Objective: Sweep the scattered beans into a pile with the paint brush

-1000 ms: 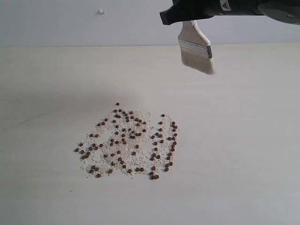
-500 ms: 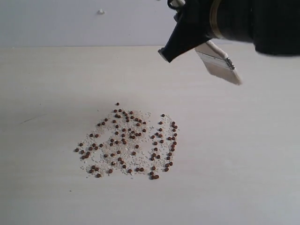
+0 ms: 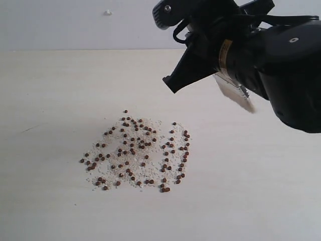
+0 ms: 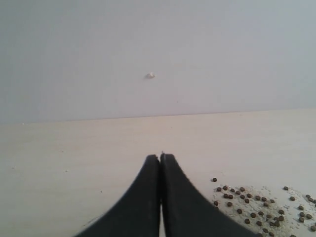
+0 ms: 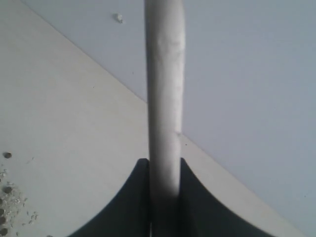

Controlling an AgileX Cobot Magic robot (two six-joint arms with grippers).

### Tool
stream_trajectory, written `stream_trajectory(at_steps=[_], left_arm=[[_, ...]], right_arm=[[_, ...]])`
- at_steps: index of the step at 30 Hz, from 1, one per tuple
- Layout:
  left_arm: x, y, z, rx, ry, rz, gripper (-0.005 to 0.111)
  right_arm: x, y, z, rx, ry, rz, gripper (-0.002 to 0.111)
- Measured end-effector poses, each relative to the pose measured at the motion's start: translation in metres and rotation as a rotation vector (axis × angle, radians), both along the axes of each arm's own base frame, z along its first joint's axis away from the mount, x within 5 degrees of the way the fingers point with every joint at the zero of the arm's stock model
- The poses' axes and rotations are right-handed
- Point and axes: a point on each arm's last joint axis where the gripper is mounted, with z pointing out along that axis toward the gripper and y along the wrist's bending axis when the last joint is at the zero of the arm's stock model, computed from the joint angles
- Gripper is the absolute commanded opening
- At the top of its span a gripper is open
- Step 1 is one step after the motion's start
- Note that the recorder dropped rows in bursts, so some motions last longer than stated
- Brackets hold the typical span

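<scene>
The beans (image 3: 138, 150) lie scattered in a loose patch of reddish-brown pellets and whitish grains on the pale table. They also show in the left wrist view as beans (image 4: 256, 205) and at the edge of the right wrist view as beans (image 5: 6, 197). My right gripper (image 3: 173, 83) hovers above and to the right of the patch, shut on the paint brush (image 3: 234, 92). The brush's bristles point down to the right, clear of the table. In the right wrist view the paint brush (image 5: 165, 98) appears edge-on between the right gripper (image 5: 164, 163) fingers. My left gripper (image 4: 160, 157) is shut and empty, left of the beans.
The pale wooden table (image 3: 60, 90) meets a grey-white wall (image 3: 60, 25) at the back. A small white speck (image 3: 107, 12) sticks to the wall. The bulky black right arm (image 3: 281, 65) fills the upper right of the exterior view.
The right arm has come down and nearer with the brush, turning so the bristles point lower and to the right. The beans have not moved.
</scene>
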Motion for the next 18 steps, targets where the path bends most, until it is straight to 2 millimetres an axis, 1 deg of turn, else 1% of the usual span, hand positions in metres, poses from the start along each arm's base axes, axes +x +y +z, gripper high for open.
stream_trajectory(at_steps=[3, 4, 6, 10, 11, 12, 14, 15, 18], left_arm=[[0.000, 0.000, 0.000, 0.000, 0.000, 0.000, 0.000], [0.000, 0.000, 0.000, 0.000, 0.000, 0.000, 0.000], [0.000, 0.000, 0.000, 0.000, 0.001, 0.000, 0.000], [0.000, 0.000, 0.000, 0.000, 0.001, 0.000, 0.000], [0.000, 0.000, 0.000, 0.000, 0.001, 0.000, 0.000], [0.000, 0.000, 0.000, 0.000, 0.001, 0.000, 0.000], [0.000, 0.000, 0.000, 0.000, 0.001, 0.000, 0.000], [0.000, 0.000, 0.000, 0.000, 0.001, 0.000, 0.000], [0.000, 0.000, 0.000, 0.000, 0.001, 0.000, 0.000]], right_arm=[[-0.002, 0.004, -0.002, -0.050, 0.010, 0.074, 0.000], [-0.004, 0.009, -0.004, -0.063, 0.027, 0.133, 0.000], [-0.006, 0.011, -0.005, -0.063, 0.039, 0.167, 0.000], [-0.006, 0.012, -0.005, -0.065, 0.040, 0.172, 0.000], [-0.005, 0.011, -0.005, -0.083, 0.044, 0.199, 0.000], [-0.002, 0.009, -0.006, -0.117, 0.041, 0.229, 0.000], [0.007, 0.005, -0.007, -0.203, 0.069, 0.377, 0.000], [0.012, 0.003, -0.012, -0.224, 0.089, 0.468, 0.000], [0.026, -0.001, -0.022, -0.213, 0.063, 0.532, 0.000]])
